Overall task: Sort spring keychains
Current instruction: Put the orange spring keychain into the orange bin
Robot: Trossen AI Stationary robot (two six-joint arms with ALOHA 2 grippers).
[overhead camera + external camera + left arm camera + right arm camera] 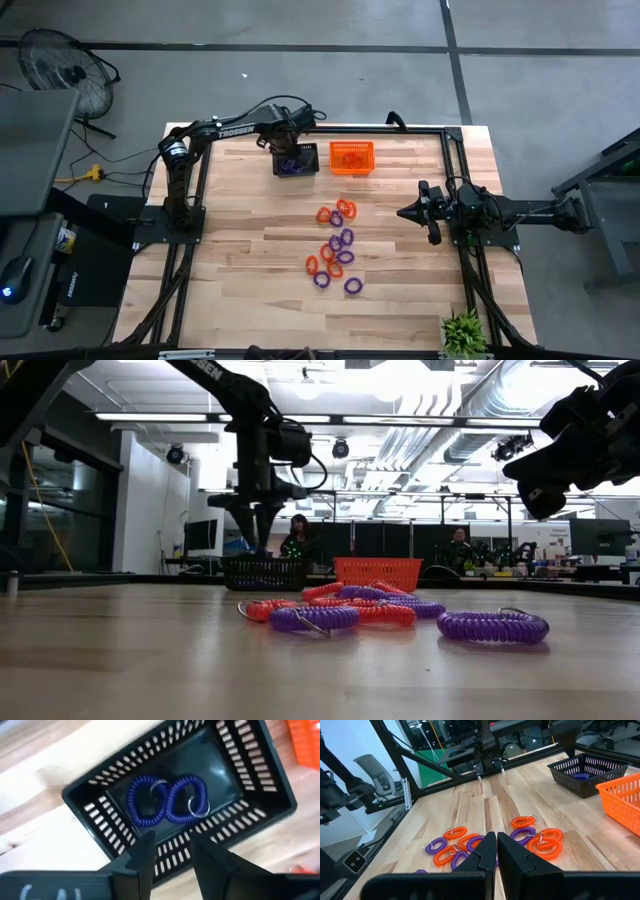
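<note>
Two purple spring keychains point(167, 800) lie side by side on the floor of the black mesh basket point(82, 795), which stands at the table's far side point(312, 160). My left gripper point(172, 837) hangs over this basket, pointing down, open, with nothing between its fingers. Beside it stands the orange mesh basket point(352, 158). Several purple and orange spring keychains point(336, 250) lie loose in a cluster on the middle of the table. My right gripper point(496, 836) waits shut at the table's right side point(404, 212), pointing level toward the cluster.
A dark metal frame point(455, 150) runs along the table's far edge and both sides. A small green plant point(462, 332) sits at the near right corner. Bare wood lies left of and in front of the keychain cluster.
</note>
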